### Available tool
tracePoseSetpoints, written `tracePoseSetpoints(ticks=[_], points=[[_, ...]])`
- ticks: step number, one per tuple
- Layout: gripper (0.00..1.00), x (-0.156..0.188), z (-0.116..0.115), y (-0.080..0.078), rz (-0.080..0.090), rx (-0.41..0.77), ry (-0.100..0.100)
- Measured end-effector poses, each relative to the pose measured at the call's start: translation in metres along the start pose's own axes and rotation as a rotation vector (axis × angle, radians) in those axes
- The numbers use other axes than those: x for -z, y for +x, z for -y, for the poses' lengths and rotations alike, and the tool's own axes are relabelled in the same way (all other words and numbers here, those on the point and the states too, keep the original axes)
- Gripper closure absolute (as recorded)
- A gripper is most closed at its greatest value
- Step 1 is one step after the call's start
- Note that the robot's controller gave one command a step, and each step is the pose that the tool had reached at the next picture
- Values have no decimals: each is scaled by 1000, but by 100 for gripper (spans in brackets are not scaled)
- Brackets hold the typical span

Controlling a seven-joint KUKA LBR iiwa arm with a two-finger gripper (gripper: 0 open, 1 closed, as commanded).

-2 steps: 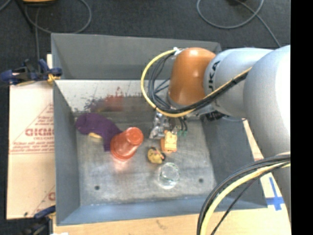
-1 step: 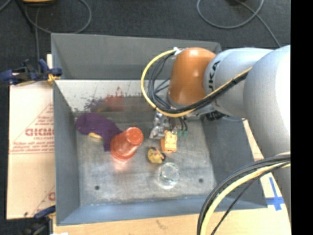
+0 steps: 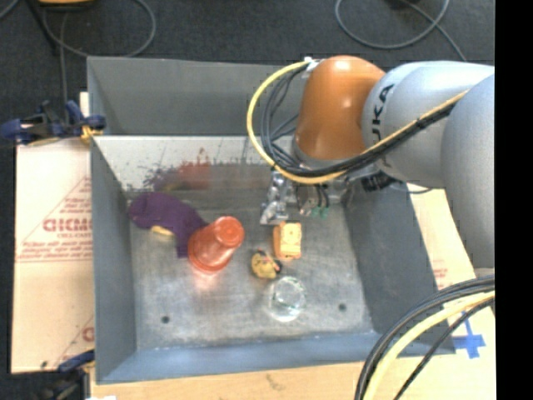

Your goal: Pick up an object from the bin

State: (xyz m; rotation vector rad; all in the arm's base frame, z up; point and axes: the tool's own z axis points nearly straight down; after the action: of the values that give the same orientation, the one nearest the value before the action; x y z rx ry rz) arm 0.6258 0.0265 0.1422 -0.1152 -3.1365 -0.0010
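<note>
From the camera view, my pincer [image 3: 278,211] hangs over the middle of the bin [image 3: 112,248]. The small yellow block [image 3: 288,242] lies just beside it toward the near wall, its long axis pointing back at me. I cannot tell whether the pincer is wide or narrow.

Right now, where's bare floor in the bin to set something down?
Two patches: the front-left floor, bordered by the orange cup, the clear cup and the left wall; and the right strip between the yellow block and the right wall. Crowded mid-bin: the gripper, the block, a small yellow-brown piece; purple cloth at back left.
</note>
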Motion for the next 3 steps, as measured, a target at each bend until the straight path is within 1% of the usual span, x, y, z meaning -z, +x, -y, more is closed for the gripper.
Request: tracePoseSetpoints(ticks=[1, 2, 3], points=[[0, 54, 15, 1, 8, 7, 1], [0, 54, 15, 1, 8, 7, 1], [100, -42, -91, -24, 8, 223, -1]])
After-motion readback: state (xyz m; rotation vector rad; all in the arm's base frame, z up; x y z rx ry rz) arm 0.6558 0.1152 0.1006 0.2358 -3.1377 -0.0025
